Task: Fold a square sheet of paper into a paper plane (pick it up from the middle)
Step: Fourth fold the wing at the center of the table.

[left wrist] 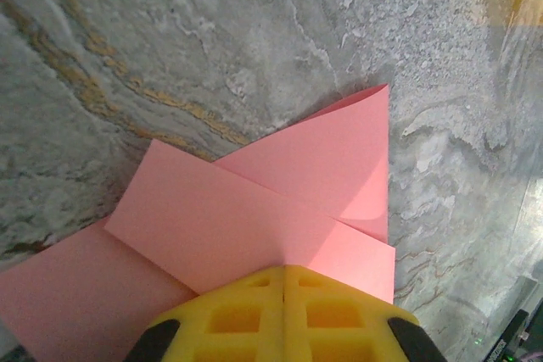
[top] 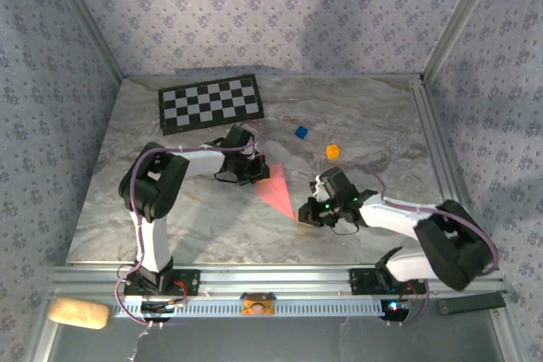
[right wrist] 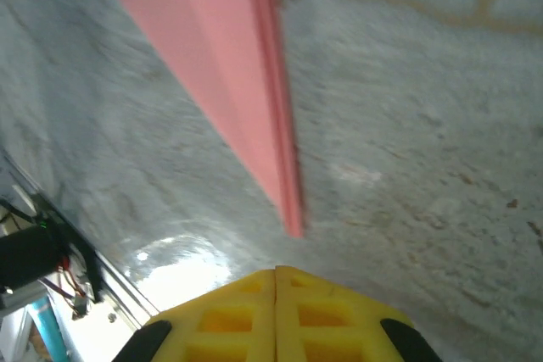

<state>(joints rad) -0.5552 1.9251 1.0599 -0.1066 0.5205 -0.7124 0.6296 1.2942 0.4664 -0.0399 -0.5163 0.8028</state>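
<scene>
On the table (top: 373,133), paper plane (top: 277,192), left jaws closed over its tail, right jaws closed by its tip

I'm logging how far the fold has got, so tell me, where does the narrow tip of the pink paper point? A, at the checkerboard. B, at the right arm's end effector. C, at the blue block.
B: in the top view the pink paper narrows to a tip just in front of the right end effector, while the checkerboard and blue block lie farther back, past its wide end.
</scene>
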